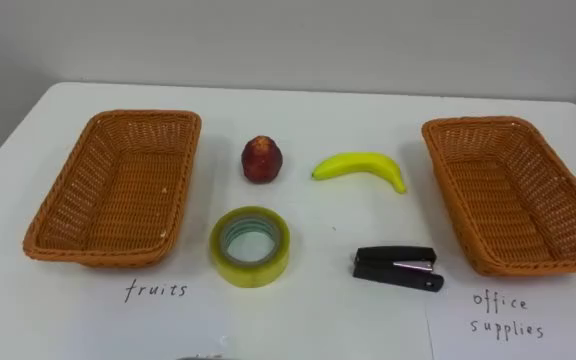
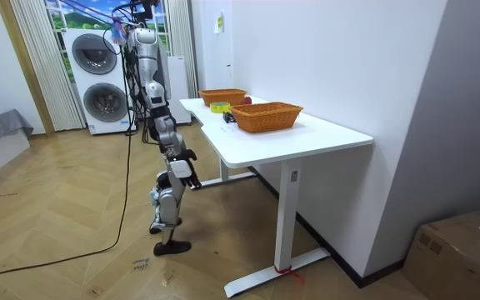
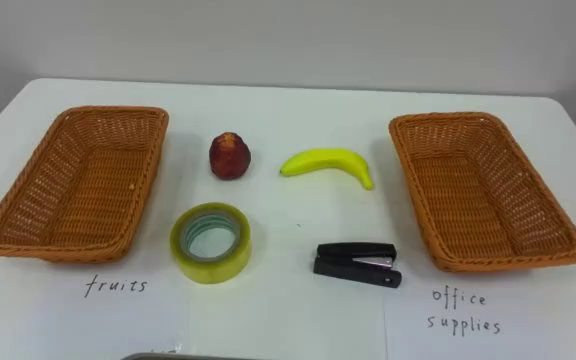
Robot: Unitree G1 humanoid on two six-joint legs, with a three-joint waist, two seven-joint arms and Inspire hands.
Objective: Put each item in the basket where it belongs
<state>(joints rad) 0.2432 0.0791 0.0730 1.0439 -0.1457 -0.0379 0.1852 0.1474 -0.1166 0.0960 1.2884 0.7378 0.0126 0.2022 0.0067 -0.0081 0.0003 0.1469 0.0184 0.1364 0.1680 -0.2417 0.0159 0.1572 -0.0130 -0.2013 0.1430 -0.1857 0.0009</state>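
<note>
Left eye view: round red fruit [image 1: 262, 158], curved yellow banana [image 1: 360, 168], yellow roll of tape [image 1: 250, 244] and black stapler [image 1: 396, 268] lie loose between the empty woven wicker fruits basket [image 1: 113, 185] and the matching office-supplies basket [image 1: 513, 195]. They are probably set mid-table so either arm can reach. Nothing sorted yet.

Room view: robot stands at the white table [image 2: 307, 137]. Right hand [image 2: 188, 177] and left hand [image 2: 187, 155] hang low, holding nothing that I can see; the one nearer the camera is open; the other, open or closed, cannot tell.

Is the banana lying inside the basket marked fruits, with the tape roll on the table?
No. The left eye view shows the banana on the table, beside the red fruit; the fruits basket is empty. The tape roll is on the table.
</note>
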